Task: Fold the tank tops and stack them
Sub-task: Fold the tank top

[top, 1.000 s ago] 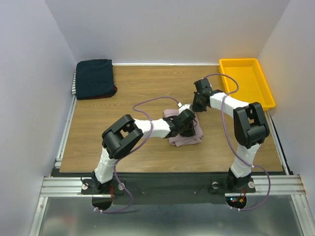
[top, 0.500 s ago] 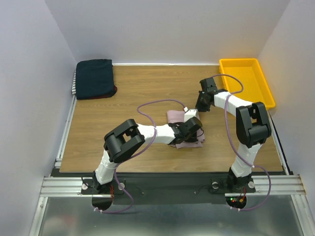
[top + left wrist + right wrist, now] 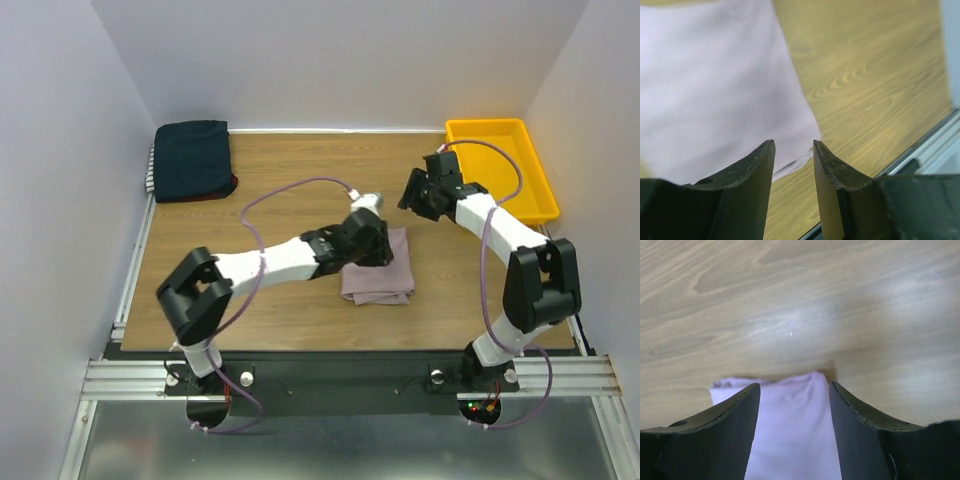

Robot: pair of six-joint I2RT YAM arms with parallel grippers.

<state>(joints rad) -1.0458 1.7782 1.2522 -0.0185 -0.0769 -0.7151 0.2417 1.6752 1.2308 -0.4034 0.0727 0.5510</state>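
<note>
Over pink tank top (image 3: 383,278): left end effector (image 3: 794,146) hovering, parted.

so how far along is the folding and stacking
Done: the pink tank top lies folded into a compact rectangle in the middle of the table, and the folded stack, navy on top, sits at the far left corner. In hand: nothing; the left gripper and right gripper are both open over the pink top's edges. Left: carrying the pink one onto the stack.
</note>
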